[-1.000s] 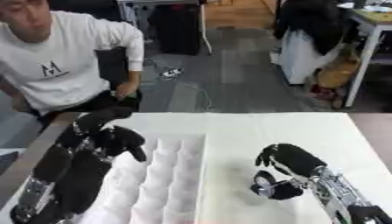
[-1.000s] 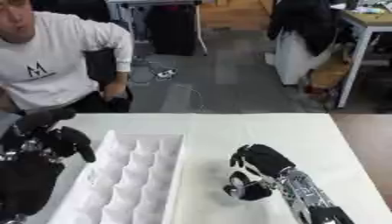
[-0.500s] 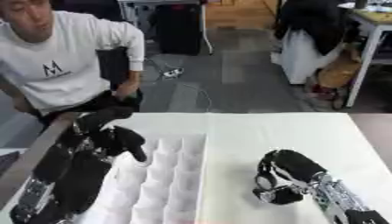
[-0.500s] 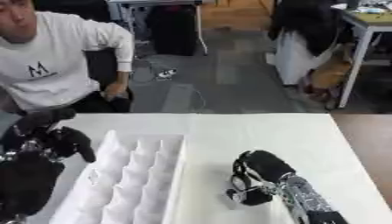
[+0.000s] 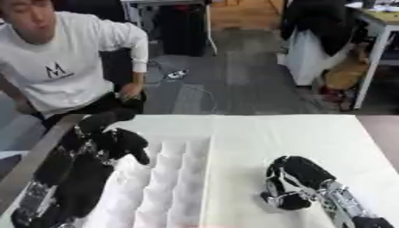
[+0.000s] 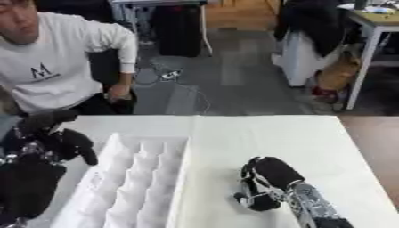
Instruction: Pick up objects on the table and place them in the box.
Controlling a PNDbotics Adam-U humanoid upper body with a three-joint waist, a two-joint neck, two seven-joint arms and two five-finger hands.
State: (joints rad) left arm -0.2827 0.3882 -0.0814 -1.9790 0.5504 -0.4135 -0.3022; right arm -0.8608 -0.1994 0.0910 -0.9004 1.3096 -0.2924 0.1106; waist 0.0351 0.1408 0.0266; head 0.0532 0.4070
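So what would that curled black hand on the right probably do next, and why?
Probably lift and swing left toward the white divided box. The right hand lies curled on the table, right of the box; whether it holds anything cannot be seen. The left hand is at the box's left edge.

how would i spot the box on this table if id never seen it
Start at the white table filling the lower half of the view and look to its left part. There sits the box, a white tray split into rows of small compartments. It lies between the black left robot hand and the curled right robot hand.
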